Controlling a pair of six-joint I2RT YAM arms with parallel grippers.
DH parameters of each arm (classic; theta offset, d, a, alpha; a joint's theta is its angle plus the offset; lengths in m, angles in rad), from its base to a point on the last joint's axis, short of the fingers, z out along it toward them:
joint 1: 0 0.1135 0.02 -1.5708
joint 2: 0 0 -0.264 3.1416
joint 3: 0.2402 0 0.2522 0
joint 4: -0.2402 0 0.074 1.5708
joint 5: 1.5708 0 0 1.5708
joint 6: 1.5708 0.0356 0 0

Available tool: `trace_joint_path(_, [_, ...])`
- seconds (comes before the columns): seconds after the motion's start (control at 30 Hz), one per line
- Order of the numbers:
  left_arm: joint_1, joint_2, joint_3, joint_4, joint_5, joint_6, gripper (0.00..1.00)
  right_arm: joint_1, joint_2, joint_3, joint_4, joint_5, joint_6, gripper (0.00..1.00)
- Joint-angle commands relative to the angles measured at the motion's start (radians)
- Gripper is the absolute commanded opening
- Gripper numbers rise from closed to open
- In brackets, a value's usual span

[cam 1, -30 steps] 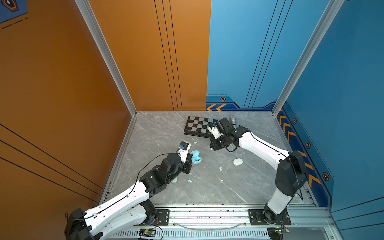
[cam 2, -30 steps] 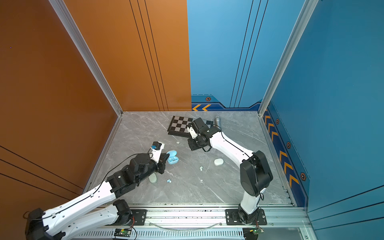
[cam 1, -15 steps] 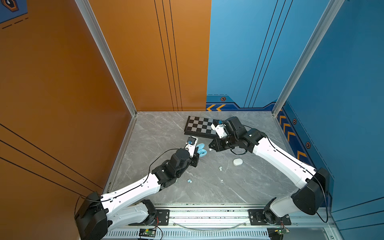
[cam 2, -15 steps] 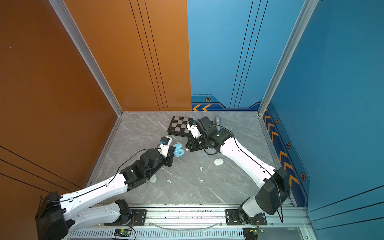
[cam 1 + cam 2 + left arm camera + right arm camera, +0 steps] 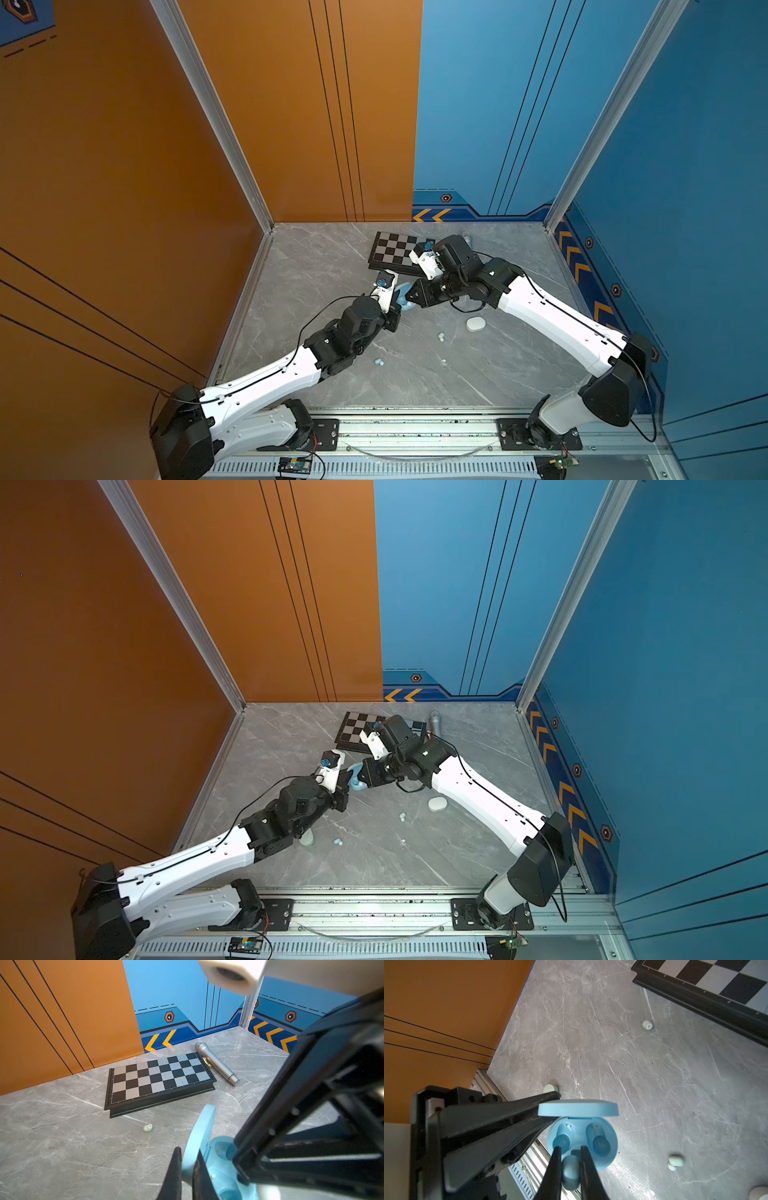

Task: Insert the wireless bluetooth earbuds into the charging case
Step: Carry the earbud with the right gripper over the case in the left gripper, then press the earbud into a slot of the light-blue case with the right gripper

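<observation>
Clock: read it in a top view, with twelve toward the back wall.
Charging case: the light blue charging case (image 5: 614, 1145) is held open in the air above the table (image 5: 654, 1084) near its middle, at six o'clock from the chessboard (image 5: 390, 251).
Left gripper: your left gripper (image 5: 188, 1169) reaches in from eight o'clock, jaws clamped on the edge of the lid (image 5: 578, 1107) and holding it raised.
Right gripper: your right gripper (image 5: 570, 1149) comes in from three o'clock, jaws nipping a light blue earbud (image 5: 571, 1174) across its body.
Earbud position: it hangs at the case's front rim and is not seated. Both wells (image 5: 600, 1142) look empty.
Loose earbuds: a mint one (image 5: 148, 1127) lies just off the chessboard. One small pair (image 5: 441, 336) lies between four and five o'clock from the case, another (image 5: 378, 361) at seven.
Handling: expect the bud to be very light, hard, smooth and rounded. It could squirt out of your pinch if it meets the rim at an angle.
Where to hold: take it across the two broad sides of the shell, leaving the ear tip and contact face clear.
Case: it is clear of the smooth top, so you need the lid pinch to hold it up. The hinge looks thin, so do not lever it back.
</observation>
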Motion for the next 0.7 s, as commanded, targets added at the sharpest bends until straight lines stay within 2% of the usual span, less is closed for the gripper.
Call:
trace_joint_path(0.0, [-0.011,0.002,0.042,0.018,-0.021,0.016,0.00,0.005,0.021,0.032,-0.009,0.027,0.024,0.08])
trace_joint_path(0.4, [-0.016,0.004,0.052,0.017,-0.021,0.023,0.00,0.008,0.052,0.052,0.005,0.051,0.050,0.10])
trace_joint_path(0.67, [-0.018,0.005,0.055,0.018,-0.027,0.024,0.00,0.012,0.053,0.049,0.004,0.050,0.048,0.21])
